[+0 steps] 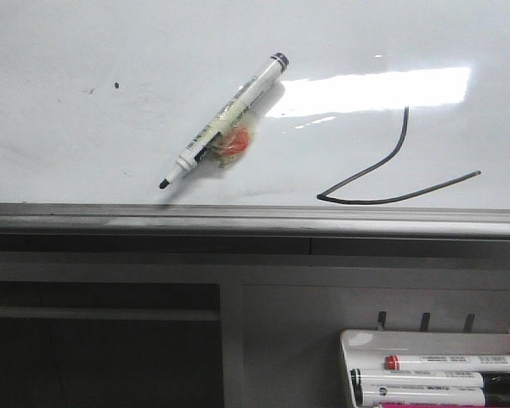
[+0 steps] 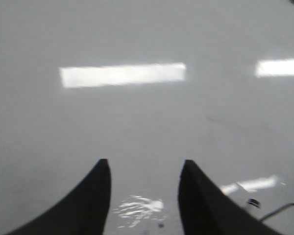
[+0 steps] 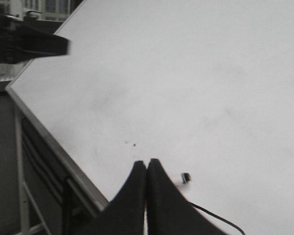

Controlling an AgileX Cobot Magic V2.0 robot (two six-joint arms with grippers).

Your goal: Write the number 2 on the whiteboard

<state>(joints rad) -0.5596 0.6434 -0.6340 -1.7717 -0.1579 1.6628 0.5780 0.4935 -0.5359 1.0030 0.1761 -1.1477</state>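
Nearest the front camera, at the lower right, a small white marker tray (image 1: 357, 340) holds several capped markers (image 1: 450, 363) lying side by side, one with a red cap and others with dark ends. Above it runs the grey metal edge rail (image 1: 238, 212) of the whiteboard (image 1: 85, 51), a large glossy white surface with a bright rectangular glare to the right of centre and a few small dark specks towards the left.

On the board, near the rail at the right, sits the number 2 (image 1: 382, 170): a thin black line that drops from an upper point, slants down to the left, then turns into a long, slightly curved base stroke running right. The top curve of the figure is hard to make out against the glare.

Left of the figure, well apart from it, an uncapped black marker (image 1: 225, 119) lies tilted on the board, tip towards the rail, with a yellowish and orange wad (image 1: 234, 140) wrapped at its middle.

In the left wrist view the left gripper (image 2: 143, 169) hangs over bare board, its jaws spread with nothing between them. In the right wrist view the right gripper (image 3: 147, 166) has its jaws pressed together, empty, above the board near its edge, with a black line just beside the fingers.
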